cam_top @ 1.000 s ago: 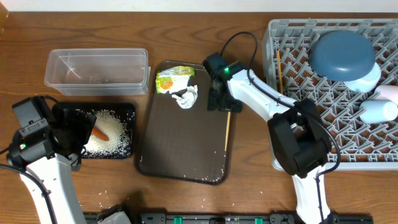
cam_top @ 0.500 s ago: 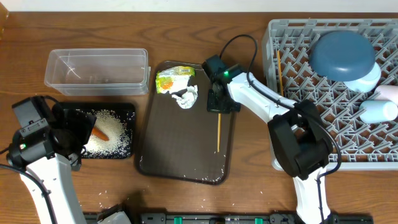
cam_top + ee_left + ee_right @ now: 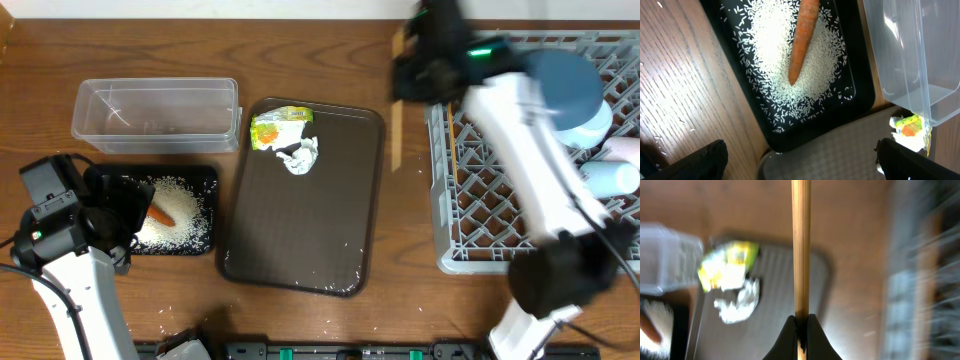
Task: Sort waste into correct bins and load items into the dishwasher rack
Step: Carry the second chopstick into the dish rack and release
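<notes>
My right gripper (image 3: 801, 330) is shut on a thin wooden chopstick (image 3: 801, 245). In the overhead view that chopstick (image 3: 396, 110) hangs above the wood between the brown tray and the grey dishwasher rack (image 3: 470, 240), with my right gripper (image 3: 408, 72) blurred by motion. The rack holds the dark-blue plate (image 3: 565, 85), light-blue bowl (image 3: 598, 125) and white cup (image 3: 610, 178). My left gripper (image 3: 805, 167) is open and holds nothing, high over the corner of the black tray (image 3: 860, 95), which carries rice (image 3: 785, 65) and the carrot (image 3: 802, 40). The wrapper (image 3: 280, 128) and tissue (image 3: 300, 155) lie on the brown tray.
The clear tub (image 3: 155, 110) stands behind the black tray (image 3: 205, 178). The dark brown serving tray (image 3: 300, 220) lies mid-table with a few stray rice grains near its front edge. More grains are scattered on the wood by the front left.
My right gripper shut on the chopstick, lifted it off the brown tray and swung it up and right toward the rack's left edge. The left arm has not moved.
</notes>
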Tool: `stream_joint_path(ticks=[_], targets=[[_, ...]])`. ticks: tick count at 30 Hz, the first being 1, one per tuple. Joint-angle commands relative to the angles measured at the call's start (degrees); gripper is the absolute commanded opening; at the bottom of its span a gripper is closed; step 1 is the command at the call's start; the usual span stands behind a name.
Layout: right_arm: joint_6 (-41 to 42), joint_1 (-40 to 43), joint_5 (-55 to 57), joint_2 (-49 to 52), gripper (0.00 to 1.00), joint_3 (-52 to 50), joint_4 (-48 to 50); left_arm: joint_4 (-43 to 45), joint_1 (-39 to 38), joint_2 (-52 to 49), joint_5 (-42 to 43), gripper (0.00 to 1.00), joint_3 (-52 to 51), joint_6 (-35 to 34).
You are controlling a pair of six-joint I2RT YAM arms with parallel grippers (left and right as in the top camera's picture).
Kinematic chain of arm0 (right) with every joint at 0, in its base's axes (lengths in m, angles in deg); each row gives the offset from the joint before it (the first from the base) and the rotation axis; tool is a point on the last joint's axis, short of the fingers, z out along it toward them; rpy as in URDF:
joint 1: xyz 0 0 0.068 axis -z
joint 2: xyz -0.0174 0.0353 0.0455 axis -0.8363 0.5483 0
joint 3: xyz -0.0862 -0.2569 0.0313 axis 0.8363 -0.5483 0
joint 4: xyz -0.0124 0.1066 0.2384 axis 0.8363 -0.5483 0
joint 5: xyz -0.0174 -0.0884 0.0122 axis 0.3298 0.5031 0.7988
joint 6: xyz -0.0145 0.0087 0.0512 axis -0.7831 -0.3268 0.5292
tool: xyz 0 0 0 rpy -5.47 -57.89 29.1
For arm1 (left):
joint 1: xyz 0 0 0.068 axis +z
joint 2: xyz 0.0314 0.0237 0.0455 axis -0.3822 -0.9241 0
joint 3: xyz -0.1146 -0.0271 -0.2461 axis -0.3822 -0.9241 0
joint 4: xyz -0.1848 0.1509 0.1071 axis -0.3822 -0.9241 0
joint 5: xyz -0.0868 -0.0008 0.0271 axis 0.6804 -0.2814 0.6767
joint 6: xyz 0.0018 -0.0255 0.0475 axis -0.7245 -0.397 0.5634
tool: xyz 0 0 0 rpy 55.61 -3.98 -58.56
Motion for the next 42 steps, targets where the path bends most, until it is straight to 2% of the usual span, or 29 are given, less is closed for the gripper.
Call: stream_joint_path(ticks=[1,7,14,16,18,19,21,22,24,25,34,39,42], targets=[[-9.92,5.03,1.68,-2.43,0.01,0.39,-0.83,-0.17,0.24,-0.09,-0.96,0.97,1.16,-0.5],[-14.67,12.48,2.86,-1.44,0.01,-0.15,-1.38,-0.17,0.24,-0.11,-0.94,0.97,1.16,-0.5],[-16.37,12.83,4.35,3.34,0.01,-0.7,-1.31,-0.17,0.24,-0.11,-0.94,0.97,1.16,-0.5],[-16.35,12.85,5.49,5.11,0.06,-0.7,-1.53,-0.17,0.24,-0.11,-0.96,0.97,1.16,-0.5],[-16.33,12.81,5.44,6.78,0.17,-0.7,-1.62,-0.17,0.24,-0.11,-0.94,0.97,1.16,-0.5],[-16.33,12.74,5.44,7.3,0.26,-0.7,-1.77,-0.2,0.24,-0.11,-0.94,0.98,1.16,-0.5],[-16.24,12.7,5.42,7.96,0.56,-0.7,-2.43,-0.17,0.24,-0.09,-0.94,0.97,1.16,-0.5],[-15.85,12.57,5.42,8.09,0.67,-0.7,-2.84,-0.17,0.24,-0.11,-0.94,0.97,1.16,-0.5],[-15.58,12.41,5.38,7.91,0.78,-0.68,-3.56,-0.2,0.24,-0.11,-0.96,0.97,1.16,-0.5],[-15.61,12.28,5.22,7.69,0.81,-0.66,-4.0,-0.2,0.24,-0.11,-0.96,0.97,1.16,-0.5],[-15.34,8.79,2.45,2.99,0.84,-0.66,-6.8,-0.17,0.24,-0.11,-0.94,0.97,1.16,-0.5],[-13.42,3.89,-6.49,0.87,0.85,-0.66,-4.76,-0.2,0.24,-0.11,-0.96,0.97,1.16,-0.5],[-8.96,-0.28,-8.68,1.09,0.85,-0.68,-2.89,-0.17,0.24,-0.11,-0.96,0.97,1.16,-0.5]])
